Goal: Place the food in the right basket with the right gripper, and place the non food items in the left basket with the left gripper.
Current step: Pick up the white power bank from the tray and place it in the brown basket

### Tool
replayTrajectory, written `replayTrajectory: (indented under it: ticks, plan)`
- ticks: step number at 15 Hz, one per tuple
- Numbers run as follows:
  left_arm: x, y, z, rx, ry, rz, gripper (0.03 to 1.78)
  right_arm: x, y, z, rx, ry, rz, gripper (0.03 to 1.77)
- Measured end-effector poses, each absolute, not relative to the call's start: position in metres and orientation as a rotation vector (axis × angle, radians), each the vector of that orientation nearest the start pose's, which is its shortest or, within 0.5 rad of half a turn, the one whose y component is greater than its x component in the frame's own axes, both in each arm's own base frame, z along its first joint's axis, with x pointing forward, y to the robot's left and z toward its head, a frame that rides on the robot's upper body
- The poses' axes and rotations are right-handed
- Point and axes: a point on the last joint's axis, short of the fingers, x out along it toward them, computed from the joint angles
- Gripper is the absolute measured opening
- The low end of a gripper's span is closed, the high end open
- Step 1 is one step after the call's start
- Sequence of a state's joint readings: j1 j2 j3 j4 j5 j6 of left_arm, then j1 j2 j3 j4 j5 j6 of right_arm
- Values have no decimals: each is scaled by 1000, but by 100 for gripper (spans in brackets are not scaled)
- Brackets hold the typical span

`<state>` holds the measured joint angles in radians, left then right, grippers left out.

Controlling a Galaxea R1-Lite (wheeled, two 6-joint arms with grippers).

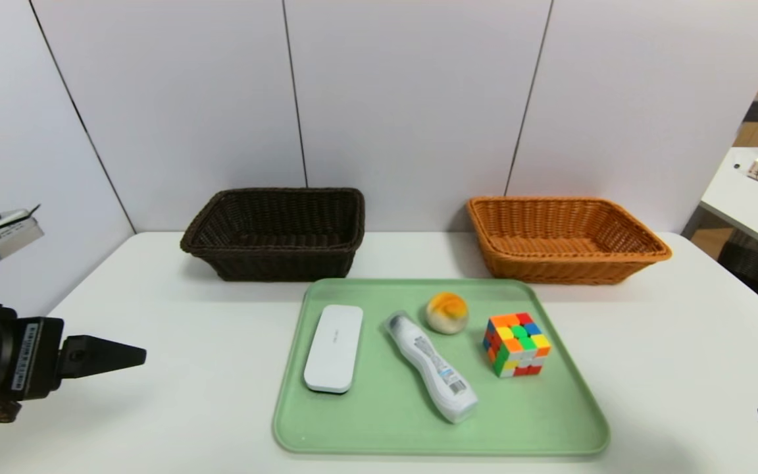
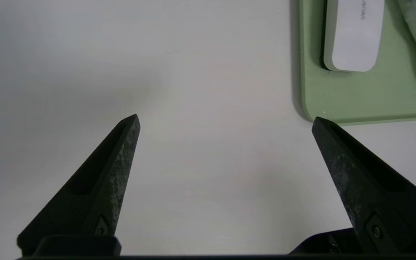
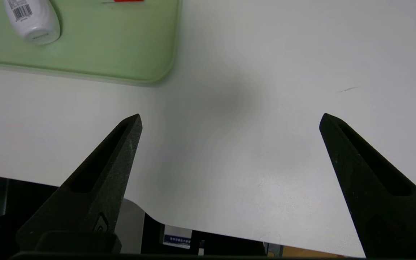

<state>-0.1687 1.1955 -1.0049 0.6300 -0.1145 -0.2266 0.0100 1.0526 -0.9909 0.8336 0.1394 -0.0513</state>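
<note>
1. Left gripper (image 2: 226, 119): spread wide, above the white table, left of the tray.
2. Right gripper (image 3: 231, 119): spread, right of the tray.
3. Bun (image 1: 447, 313), puzzle cube (image 1: 516, 344), bottle (image 1: 431, 367), white case (image 1: 333, 348): on the green tray (image 1: 524, 428).

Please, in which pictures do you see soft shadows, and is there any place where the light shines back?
Head view: faint shadow on the white table near the left gripper; left wrist view: dark shadow along the green tray's edge; right wrist view: blurry grey shadow between the fingers, pale sheen nearer the table's edge.
</note>
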Motion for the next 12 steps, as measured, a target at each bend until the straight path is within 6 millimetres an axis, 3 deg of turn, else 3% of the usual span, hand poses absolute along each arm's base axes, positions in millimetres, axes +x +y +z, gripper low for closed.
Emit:
replayTrajectory:
  ticks: [7,12]
  plan:
    - [180,-76,239,-191,964,-278,169,144,16,246,-7,992,225,170]
    - [199,-119,245,-145,955,-319,169,170,43,243,-34,984,330,170]
